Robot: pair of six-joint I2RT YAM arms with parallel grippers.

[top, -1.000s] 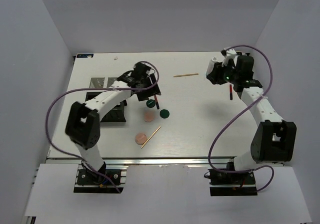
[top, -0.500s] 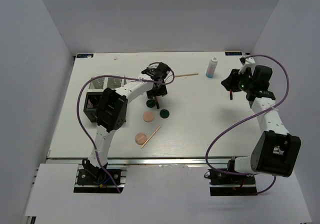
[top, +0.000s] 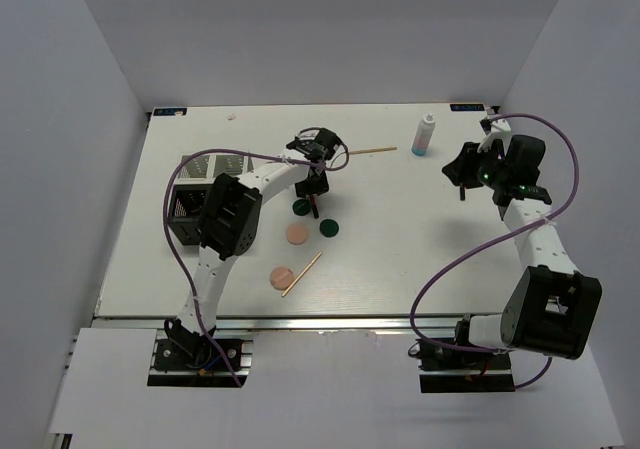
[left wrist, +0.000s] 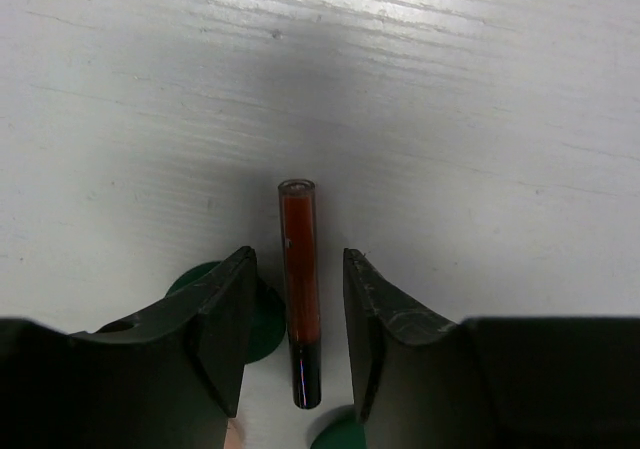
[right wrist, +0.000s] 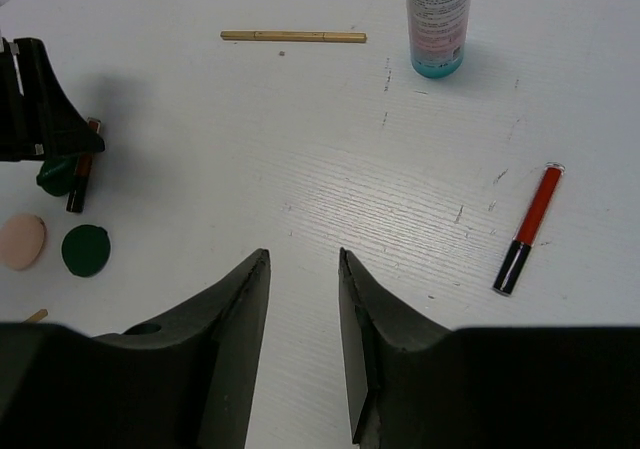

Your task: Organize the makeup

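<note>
My left gripper (top: 314, 187) hovers open over a black-and-red stick (left wrist: 299, 289) that lies on the table between its jaws, touching neither. A dark green disc (left wrist: 262, 319) lies beside the stick, partly under the left finger (left wrist: 215, 319); a second one (top: 328, 228) lies nearer. Two peach discs (top: 297, 234) (top: 282, 277) and a wooden stick (top: 301, 274) lie in front. My right gripper (right wrist: 303, 259) is open and empty above bare table. The white-blue bottle (top: 425, 136) stands upright at the back, with a second wooden stick (top: 372, 151) and a second black-and-red stick (right wrist: 528, 229) nearby.
The black compartmented organizer box (top: 185, 214) stands at the left of the table, behind my left arm. White walls close in the table on three sides. The table's near edge is a metal rail (top: 330, 321).
My right gripper has moved right. My left gripper has come down over the black-and-red stick.
</note>
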